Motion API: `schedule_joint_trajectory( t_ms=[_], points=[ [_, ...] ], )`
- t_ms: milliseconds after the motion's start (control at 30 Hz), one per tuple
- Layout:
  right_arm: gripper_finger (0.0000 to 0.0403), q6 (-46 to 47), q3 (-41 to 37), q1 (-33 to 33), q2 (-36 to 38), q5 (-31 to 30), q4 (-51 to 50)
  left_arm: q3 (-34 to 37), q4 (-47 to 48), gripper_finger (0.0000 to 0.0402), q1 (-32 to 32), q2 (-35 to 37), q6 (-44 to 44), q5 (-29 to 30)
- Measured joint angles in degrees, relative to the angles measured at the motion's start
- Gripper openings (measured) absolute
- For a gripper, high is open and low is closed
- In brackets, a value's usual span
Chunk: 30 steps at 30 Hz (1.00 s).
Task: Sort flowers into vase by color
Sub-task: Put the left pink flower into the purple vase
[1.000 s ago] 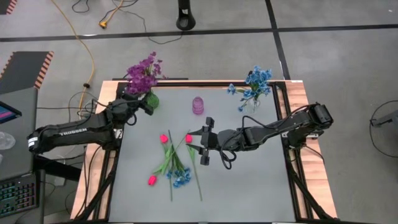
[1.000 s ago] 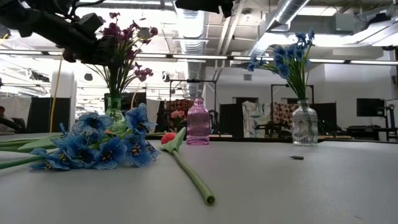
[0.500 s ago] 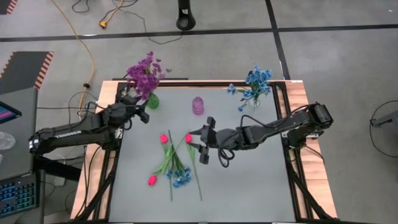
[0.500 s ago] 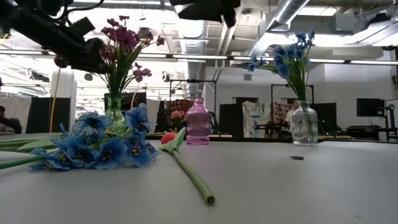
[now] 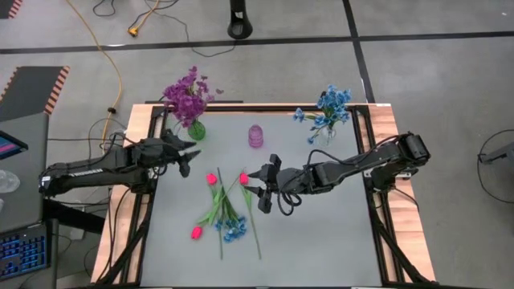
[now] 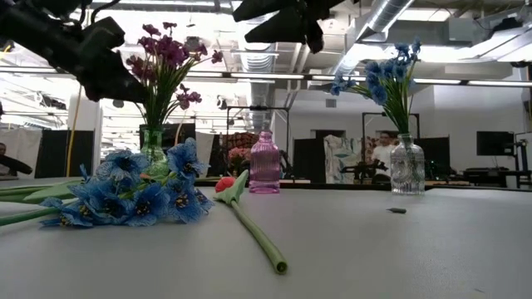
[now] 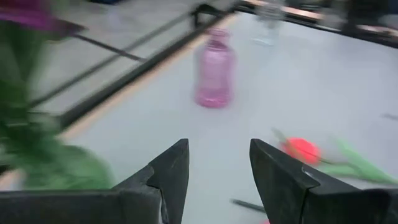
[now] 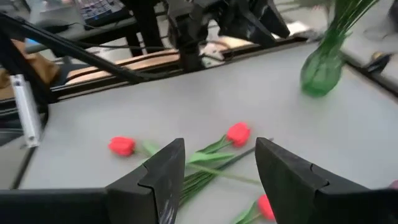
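Your left gripper (image 5: 190, 152) is hovering with its jaws standing apart and gripping nothing, just off the green glass vase (image 5: 195, 129) that is carrying the purple flower sprigs (image 5: 186, 95) at the bench's far left corner. Your right gripper (image 5: 261, 181) is hanging over the middle of the grey bench (image 5: 321, 233), jaws spread wide and empty, right beside the nearest pink-red tulip bud (image 5: 243, 178). The loose flowers are lying in a crossed pile below it: two more pink-red buds (image 5: 212, 179) (image 5: 195, 232) on long thin green stems (image 5: 255, 229), and a blue cluster (image 5: 234, 230). A small pink ribbed glass vase (image 5: 255, 136) is standing empty at the far edge. A clear glass vase (image 5: 326, 132) with blue flowers (image 5: 328, 108) is standing at the far right.
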State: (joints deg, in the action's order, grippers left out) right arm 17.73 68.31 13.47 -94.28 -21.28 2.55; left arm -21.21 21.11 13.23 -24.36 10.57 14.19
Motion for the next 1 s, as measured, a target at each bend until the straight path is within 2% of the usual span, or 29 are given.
schedule_joint_trajectory(
  t_ms=[167, 533, 1000],
  points=[
    [0.0224, 5.7, 0.0, 0.0, 0.0, 3.7, -2.8, 0.0, 0.6, 0.0158, -3.6, -0.1, 2.8, -4.4],
    [0.0224, 21.1, 0.0, 2.0, 0.0, 3.7, -13.4, 0.0, 0.5, 0.0158, -12.1, -5.0, 5.6, -4.4],
    [0.0224, 22.3, 0.0, 4.2, 0.0, 3.4, -14.6, 0.0, 0.4, 0.0158, -20.9, -11.7, 11.5, -4.4]
  ],
)
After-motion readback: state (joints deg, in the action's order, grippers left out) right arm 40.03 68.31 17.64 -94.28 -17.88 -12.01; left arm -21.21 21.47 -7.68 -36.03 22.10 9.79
